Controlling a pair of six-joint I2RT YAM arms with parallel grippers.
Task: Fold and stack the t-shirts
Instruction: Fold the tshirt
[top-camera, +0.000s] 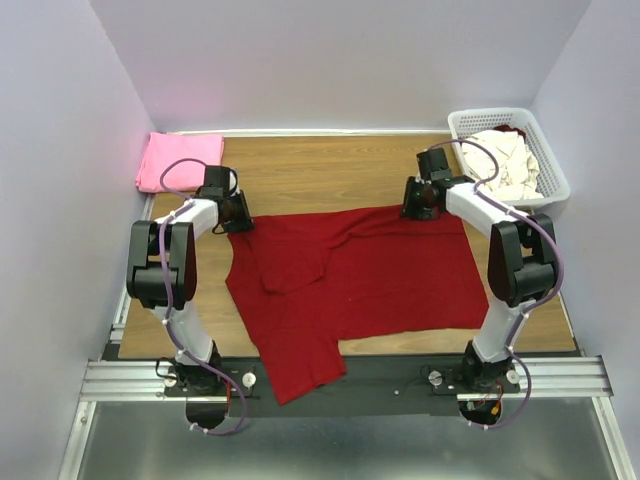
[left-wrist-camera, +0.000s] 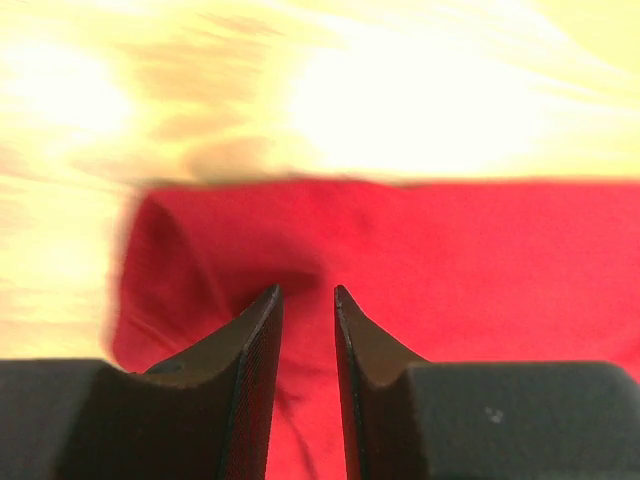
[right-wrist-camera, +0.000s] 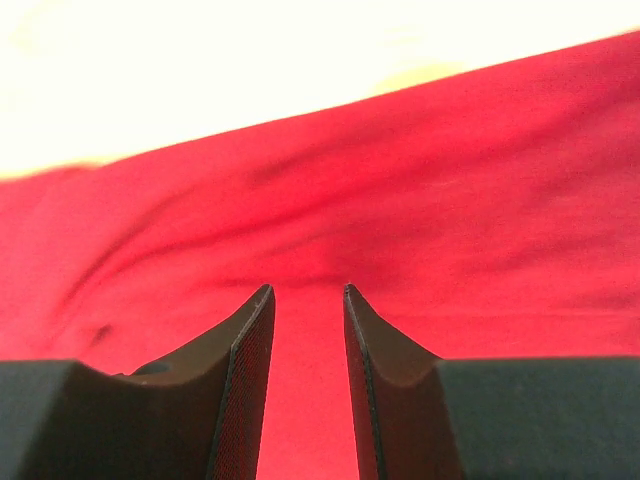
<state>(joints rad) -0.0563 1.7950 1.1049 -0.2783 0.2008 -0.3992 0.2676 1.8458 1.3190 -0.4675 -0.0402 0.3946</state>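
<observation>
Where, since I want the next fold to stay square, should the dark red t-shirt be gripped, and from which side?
Pinch the dark red t-shirt at the two ends of its far edge, probably from above. It lies spread on the table, that edge runs fairly straight and exposed, and the left gripper and right gripper hover there with jaws apart.

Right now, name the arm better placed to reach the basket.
Right. The right pincer is over the red shirt near the basket; the left pincer is far off, by the pink shirt.
</observation>
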